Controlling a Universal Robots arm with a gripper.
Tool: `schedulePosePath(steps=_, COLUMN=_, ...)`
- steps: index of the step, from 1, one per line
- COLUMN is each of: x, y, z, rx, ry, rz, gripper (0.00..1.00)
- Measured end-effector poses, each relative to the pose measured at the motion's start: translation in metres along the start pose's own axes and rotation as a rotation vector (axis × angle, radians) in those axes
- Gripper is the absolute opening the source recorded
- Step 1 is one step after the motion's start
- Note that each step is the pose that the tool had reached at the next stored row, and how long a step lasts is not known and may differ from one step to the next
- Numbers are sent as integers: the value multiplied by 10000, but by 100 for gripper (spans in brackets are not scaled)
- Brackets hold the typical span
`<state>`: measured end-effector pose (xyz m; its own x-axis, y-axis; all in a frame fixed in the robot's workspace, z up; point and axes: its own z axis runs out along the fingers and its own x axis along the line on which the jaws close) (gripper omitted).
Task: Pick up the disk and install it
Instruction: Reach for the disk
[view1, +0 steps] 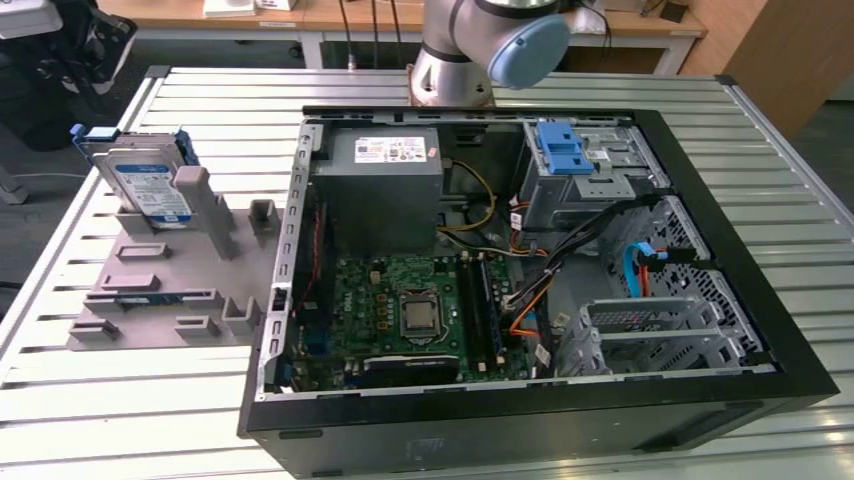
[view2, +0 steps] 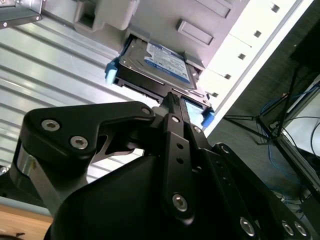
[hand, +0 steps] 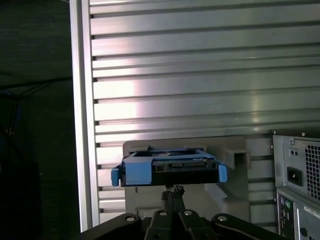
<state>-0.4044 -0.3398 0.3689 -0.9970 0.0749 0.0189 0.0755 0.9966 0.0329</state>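
**A:** What's the room like?

**B:** Wooden desks (view1: 360, 15) line the back. A dark floor (hand: 35, 125) with loose cables (view2: 285, 107) lies past the table's edge.

**A:** And the surface?

**B:** A slatted aluminium table (view1: 134, 420). It carries the arm (view1: 461, 45), an open black computer case (view1: 534, 410) and, to the exterior view's left of the case, a grey fixture (view1: 147, 290).

**A:** Where's the disk?

**B:** The disk (view1: 140, 180) stands on edge in the fixture, at the end toward the desks, outside the case. Its blue frame runs along its edges.

**A:** The gripper?

**B:** In both wrist views the gripper (view2: 172, 96) has its fingers pressed together, holding nothing. The tips point at the disk's edge from close by. I cannot tell whether they touch it.
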Motion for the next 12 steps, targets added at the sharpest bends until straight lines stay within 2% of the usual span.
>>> schedulePosePath(steps=5, x=78, y=23, z=10, rx=0, ry=0, rz=-3, gripper=11)
schedulePosePath(steps=12, x=84, y=24, z=11, rx=0, ry=0, rz=-3, gripper=11)
